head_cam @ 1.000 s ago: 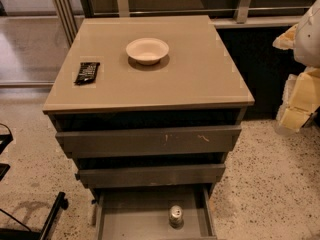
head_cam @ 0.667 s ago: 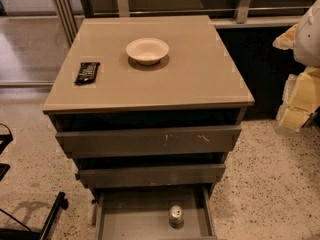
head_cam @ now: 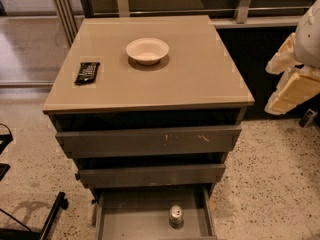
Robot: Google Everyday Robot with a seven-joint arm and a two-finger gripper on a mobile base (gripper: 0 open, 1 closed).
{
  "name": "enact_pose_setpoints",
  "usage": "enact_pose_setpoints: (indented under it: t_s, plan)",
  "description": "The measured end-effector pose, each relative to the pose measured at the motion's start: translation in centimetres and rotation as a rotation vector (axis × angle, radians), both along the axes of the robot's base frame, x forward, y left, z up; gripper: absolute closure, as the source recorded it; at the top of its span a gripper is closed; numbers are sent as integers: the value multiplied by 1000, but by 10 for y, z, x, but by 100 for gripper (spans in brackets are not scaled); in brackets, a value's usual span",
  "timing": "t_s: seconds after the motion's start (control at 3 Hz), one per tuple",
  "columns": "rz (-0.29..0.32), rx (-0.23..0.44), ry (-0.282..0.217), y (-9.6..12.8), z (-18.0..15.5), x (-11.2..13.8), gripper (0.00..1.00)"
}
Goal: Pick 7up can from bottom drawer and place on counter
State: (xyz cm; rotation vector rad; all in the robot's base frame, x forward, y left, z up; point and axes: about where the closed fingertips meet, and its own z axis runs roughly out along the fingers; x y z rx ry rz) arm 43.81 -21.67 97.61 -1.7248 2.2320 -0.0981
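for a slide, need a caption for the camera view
7up can upright in the open bottom drawer, bowl and dark packet on the counter, gripper at frame's right edge

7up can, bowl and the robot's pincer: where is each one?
7up can (head_cam: 175,215): camera view, silver top.
cream bowl (head_cam: 147,49): camera view, inner hollow.
pincer (head_cam: 283,87): camera view, right edge, cream part.

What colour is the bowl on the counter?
Cream bowl, camera view; gripper at the picture's right edge, beside the counter.
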Motion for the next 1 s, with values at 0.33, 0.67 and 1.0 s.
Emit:
enact_pose_setpoints:
  t_s: [0.33, 0.67, 1.0]
  plan:
    - [3, 32, -18, 1, -12, 1, 65]
    - [20, 77, -40, 8, -39, 1, 88]
    - [42, 165, -19, 14, -98, 3, 100]
